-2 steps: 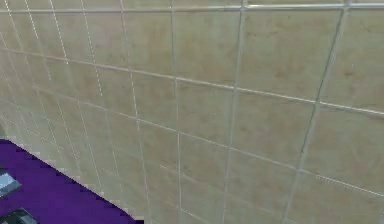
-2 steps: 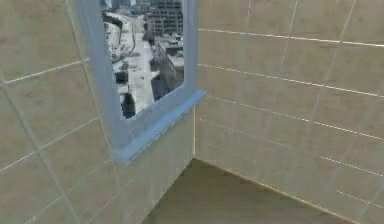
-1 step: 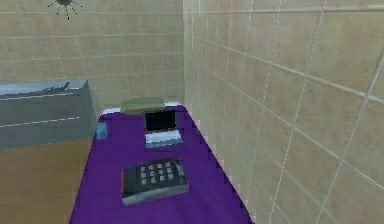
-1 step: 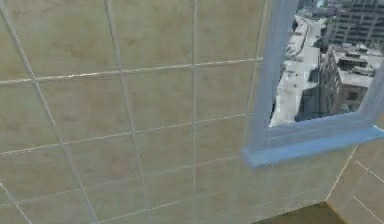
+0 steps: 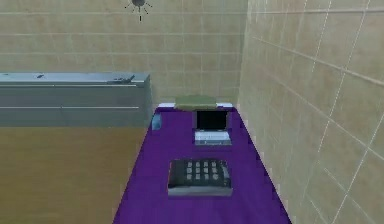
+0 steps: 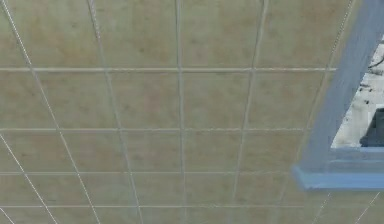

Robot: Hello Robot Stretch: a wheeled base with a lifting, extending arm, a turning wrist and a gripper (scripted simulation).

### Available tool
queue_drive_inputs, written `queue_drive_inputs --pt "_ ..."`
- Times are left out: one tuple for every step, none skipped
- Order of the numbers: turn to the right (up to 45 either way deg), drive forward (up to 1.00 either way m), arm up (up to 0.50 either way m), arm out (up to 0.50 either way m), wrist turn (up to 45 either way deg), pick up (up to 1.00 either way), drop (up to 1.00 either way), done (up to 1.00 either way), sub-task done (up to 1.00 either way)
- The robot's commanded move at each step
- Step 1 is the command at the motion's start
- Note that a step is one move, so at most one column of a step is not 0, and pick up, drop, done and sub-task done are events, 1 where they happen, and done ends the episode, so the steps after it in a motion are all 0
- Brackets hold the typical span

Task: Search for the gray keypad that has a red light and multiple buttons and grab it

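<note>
I take this for a room in a house. I see tiled walls (image 6: 150, 100), a wood floor (image 5: 60, 170) and a blue-framed window (image 6: 335, 180).

purple bedspread (image 5: 255, 185), gray keypad (image 5: 200, 176), beige tiled wall (image 6: 150, 100), blue frame (image 6: 345, 180), tan floor (image 5: 60, 170)

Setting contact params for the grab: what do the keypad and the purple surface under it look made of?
Keypad: likely hard plastic. It has a matte dark gray boxy body with rows of lighter raised buttons.
Purple surface: probably fabric, going by the flat matte colour with no shine. It may be a bedspread, but the look leaves that open.
</note>
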Motion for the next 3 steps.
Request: queue_drive_inputs --pt "0.0 0.15 0.00 0.00 0.0 0.00 0.00 0.00 0.00" --pt "-45.0 0.00 0.00 0.00 0.0 0.00 0.00 0.00 0.00" --pt "-39.0 0.00 0.00 0.00 0.0 0.00 0.00 0.00 0.00"
